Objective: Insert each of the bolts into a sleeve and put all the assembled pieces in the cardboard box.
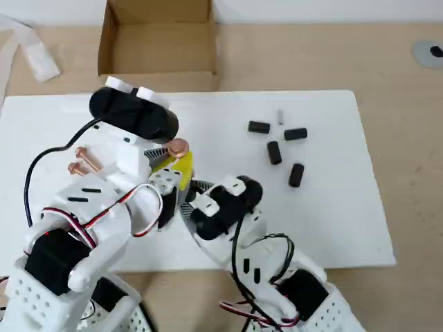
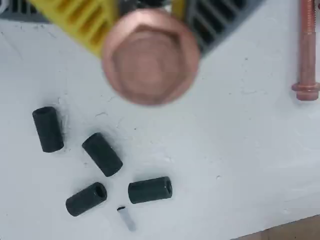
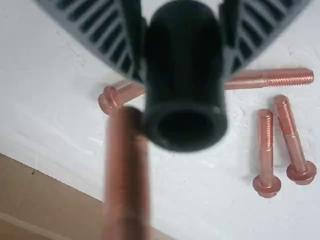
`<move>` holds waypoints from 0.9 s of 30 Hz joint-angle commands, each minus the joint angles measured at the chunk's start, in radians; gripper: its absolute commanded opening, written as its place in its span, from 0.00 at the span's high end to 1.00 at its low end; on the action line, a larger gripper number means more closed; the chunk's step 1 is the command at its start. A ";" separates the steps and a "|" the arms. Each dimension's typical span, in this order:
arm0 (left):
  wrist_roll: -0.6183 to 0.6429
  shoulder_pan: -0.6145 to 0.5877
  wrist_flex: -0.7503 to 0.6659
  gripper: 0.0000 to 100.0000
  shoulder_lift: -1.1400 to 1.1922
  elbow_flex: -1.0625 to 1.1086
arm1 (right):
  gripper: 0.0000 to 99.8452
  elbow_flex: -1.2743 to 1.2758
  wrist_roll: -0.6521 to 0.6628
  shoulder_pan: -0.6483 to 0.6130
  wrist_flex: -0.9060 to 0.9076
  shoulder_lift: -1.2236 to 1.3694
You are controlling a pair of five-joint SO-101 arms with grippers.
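Note:
My left gripper (image 1: 176,158), with one yellow finger, is shut on a copper bolt (image 1: 178,146) above the middle of the white board (image 1: 332,228); its hexagonal head (image 2: 150,55) faces the left wrist camera. My right gripper (image 3: 182,50) is shut on a black sleeve (image 3: 185,95) whose open bore faces the camera. The held bolt's blurred shaft (image 3: 125,175) hangs just beside the sleeve's mouth, not inside it. In the high view the right gripper (image 1: 188,197) sits close below the left one. The cardboard box (image 1: 159,45) stands open beyond the board's far edge.
Several loose black sleeves (image 1: 274,152) lie on the board's right half, with a small grey pin (image 1: 280,116) near them. Two copper bolts (image 1: 82,167) lie at the left in the high view; the right wrist view shows three (image 3: 265,150). A white object (image 1: 38,59) lies far left.

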 commanded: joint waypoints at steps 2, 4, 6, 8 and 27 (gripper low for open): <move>-0.005 0.005 0.015 1.00 0.004 -0.117 | 0.99 -0.004 0.009 -0.013 -0.028 -0.081; -0.005 0.005 0.041 1.00 0.005 -0.155 | 0.99 -0.004 0.009 -0.013 -0.028 -0.081; -0.005 0.005 0.064 1.00 0.007 -0.183 | 0.99 -0.004 0.009 -0.012 -0.028 -0.081; -0.009 0.005 0.087 1.00 0.007 -0.196 | 0.99 -0.004 0.009 -0.012 -0.028 -0.081; -0.014 0.014 0.141 0.99 0.007 -0.189 | 0.99 -0.002 0.006 -0.012 -0.028 -0.081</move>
